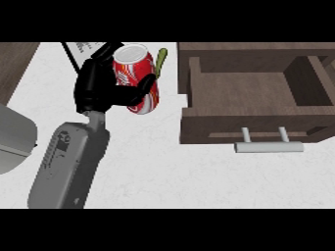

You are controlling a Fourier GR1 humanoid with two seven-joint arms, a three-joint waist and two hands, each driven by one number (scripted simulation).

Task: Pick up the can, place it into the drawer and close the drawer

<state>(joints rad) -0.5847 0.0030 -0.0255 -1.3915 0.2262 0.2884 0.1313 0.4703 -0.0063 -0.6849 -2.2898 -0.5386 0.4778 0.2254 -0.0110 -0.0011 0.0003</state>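
The left hand (pixel 102 88) has its fingers curled round the can (pixel 136 78); the open drawer (pixel 253 86) to its right awaits the can, then closing.

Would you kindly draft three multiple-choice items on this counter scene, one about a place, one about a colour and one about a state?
1. Where is the can relative to the drawer?
A. Inside it
B. To its left, outside it
C. On its handle

2. What is the can's main colour?
A. Red
B. Blue
C. Green

3. What state is the drawer in?
A. Pushed shut
B. Removed from the cabinet
C. Pulled open

Answers:
1. B, since the can sits left of the drawer's side wall, above the white counter.
2. A, since its body is red with white markings and a pale top.
3. C, since its wooden interior is exposed, with the metal handle on the front nearest the camera.

The left hand has its fingers curled round the can.
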